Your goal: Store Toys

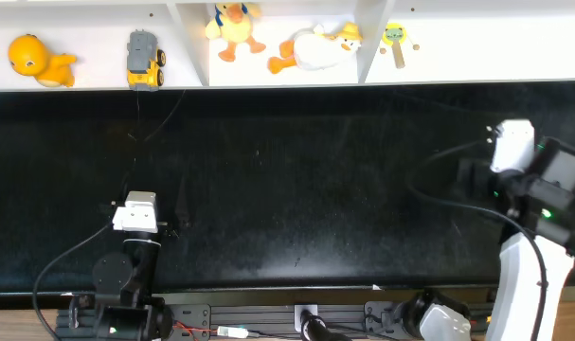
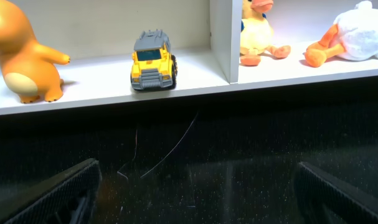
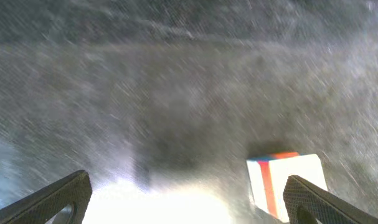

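Note:
A white block with red and blue stripes lies on the black mat, just inside one finger of my right gripper, which hangs open above it. My left gripper is open and holds nothing; it is well above the mat and faces the white shelf. Several toys sit in the shelf: an orange figure, a yellow truck, a yellow duck plush, a white duck plush and a small green toy.
White dividers split the shelf into compartments. The left arm stands near the front left of the black mat, the right arm at the right side. A cable loops beside the right arm.

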### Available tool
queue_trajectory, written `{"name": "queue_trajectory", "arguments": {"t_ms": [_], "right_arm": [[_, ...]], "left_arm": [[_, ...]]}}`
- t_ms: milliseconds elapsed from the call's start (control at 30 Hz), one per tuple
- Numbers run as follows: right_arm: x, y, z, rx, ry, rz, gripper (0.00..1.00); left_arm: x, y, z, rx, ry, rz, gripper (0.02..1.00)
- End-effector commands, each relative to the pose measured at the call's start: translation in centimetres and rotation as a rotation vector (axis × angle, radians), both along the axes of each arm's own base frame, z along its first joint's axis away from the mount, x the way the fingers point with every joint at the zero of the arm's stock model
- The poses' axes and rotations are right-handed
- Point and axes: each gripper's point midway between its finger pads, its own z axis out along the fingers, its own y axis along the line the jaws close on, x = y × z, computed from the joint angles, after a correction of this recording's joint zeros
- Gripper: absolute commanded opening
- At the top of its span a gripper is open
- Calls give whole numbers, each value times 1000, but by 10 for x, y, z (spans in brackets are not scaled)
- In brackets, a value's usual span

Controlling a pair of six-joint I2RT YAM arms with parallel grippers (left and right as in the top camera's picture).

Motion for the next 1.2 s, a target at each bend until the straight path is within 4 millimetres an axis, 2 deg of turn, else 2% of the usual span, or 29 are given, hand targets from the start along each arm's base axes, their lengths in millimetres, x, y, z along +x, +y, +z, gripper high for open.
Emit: {"name": "queue_trajectory", "arguments": {"t_ms": [33,367,533,700,833,933,1067,1200], "right_arm": [[-15,-15,-5,-28,-7,66,996],[-51,-54,-13,-62,21,9,998],[-68,-65,-14,-49,21,-30,996],[-78,-87,-14,-71,4,-85,998],[-75,-98,-16,-50,-41,-93,996],[-76,-106,-28,-48,-8,-101,996],[-70,-108,-42,-11,24,-70,998],[-60,-110,-47,13,42,-44,998]], "left_arm": [[0,2,1,18,-8,7,996],[0,2,1,18,-8,7,996],[0,2,1,18,-8,7,993],[0,2,1,18,-8,7,996],[0,2,1,18,-8,7,996],[0,2,1,18,-8,7,996],[0,2,1,18,-8,7,996],[0,2,1,18,-8,7,996]]}}
